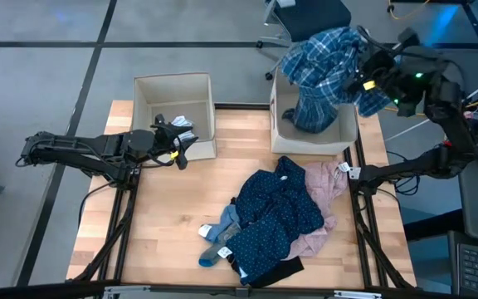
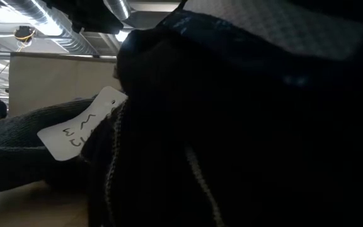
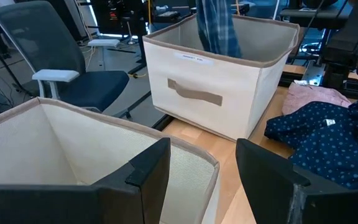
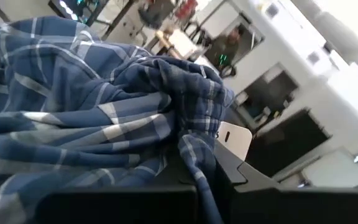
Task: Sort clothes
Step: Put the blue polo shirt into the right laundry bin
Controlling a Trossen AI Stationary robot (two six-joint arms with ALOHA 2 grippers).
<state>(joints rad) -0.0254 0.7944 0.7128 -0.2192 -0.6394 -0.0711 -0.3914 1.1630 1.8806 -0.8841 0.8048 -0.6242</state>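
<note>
We are observing the right gripper (image 1: 370, 76) holding the plaid shirt (image 1: 326, 71) bunched above the right box (image 1: 282, 131), its fingers clamped on the cloth, with a dark fold trailing down into the box. The risk we are noting is drape — part of the shirt is hanging over the box's far rim and could slide outside on release, or cling to the fingers as they open. The left gripper (image 3: 201, 177) is hovering open and empty at the rim of the left box (image 1: 197, 149), where pale socks (image 1: 175, 124) are lying inside. The navy dotted garment (image 1: 279, 218), the pink garment (image 1: 326, 193) and loose socks (image 1: 216, 247) are waiting on the table (image 1: 168, 224) — tangled layers that could lift together and end up in the wrong box.
</note>
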